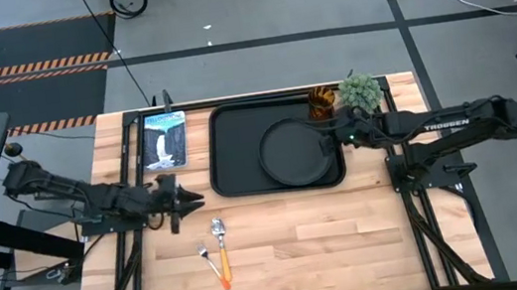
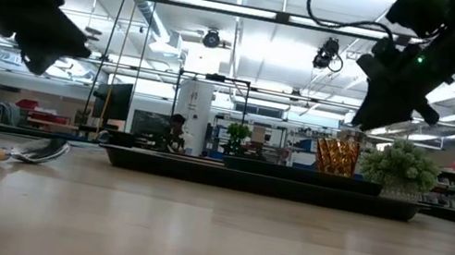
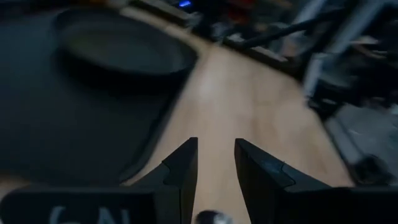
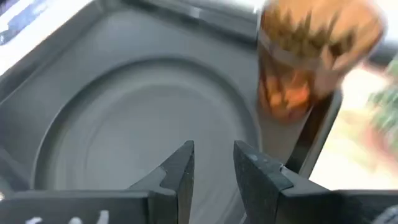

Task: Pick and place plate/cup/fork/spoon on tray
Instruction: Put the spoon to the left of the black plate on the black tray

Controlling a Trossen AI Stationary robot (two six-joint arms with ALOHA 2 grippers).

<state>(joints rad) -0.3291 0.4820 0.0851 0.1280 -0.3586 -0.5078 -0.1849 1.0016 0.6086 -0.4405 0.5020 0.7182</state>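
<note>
Large black rectangular tray (image 1: 236, 128) with rounded corners and raised rim: taken as landmark, at the far middle of the wooden table (image 1: 352, 243).
Round matte-black plate (image 1: 294, 150) with raised rim: lying flat inside the tray, in its right half.
Small translucent amber-orange cup (image 1: 321, 104): upright at the tray's far right corner; whether inside the rim or just outside, cannot tell.
Small spoon (image 1: 218, 232) with rounded silver bowl and orange handle: on bare wood, just in front of the tray's near left corner.
Small fork (image 1: 210, 260) with silver tines and orange handle: just left of the spoon, likewise off the tray.
Right gripper (image 1: 330, 133): raised over the plate's right edge, near the cup; 2 fingers (image 4: 177, 171) parted by a narrow gap, nothing between them.
Left gripper (image 1: 193, 202): raised just off the tray's near left corner, beyond the spoon; 2 fingers (image 3: 183, 168) narrowly apart, holding nothing.
Green potted plant (image 1: 360, 92): beside the tray's far right corner, next to the cup.
Blue-white picture card (image 1: 164, 140): just left of the tray.
</note>
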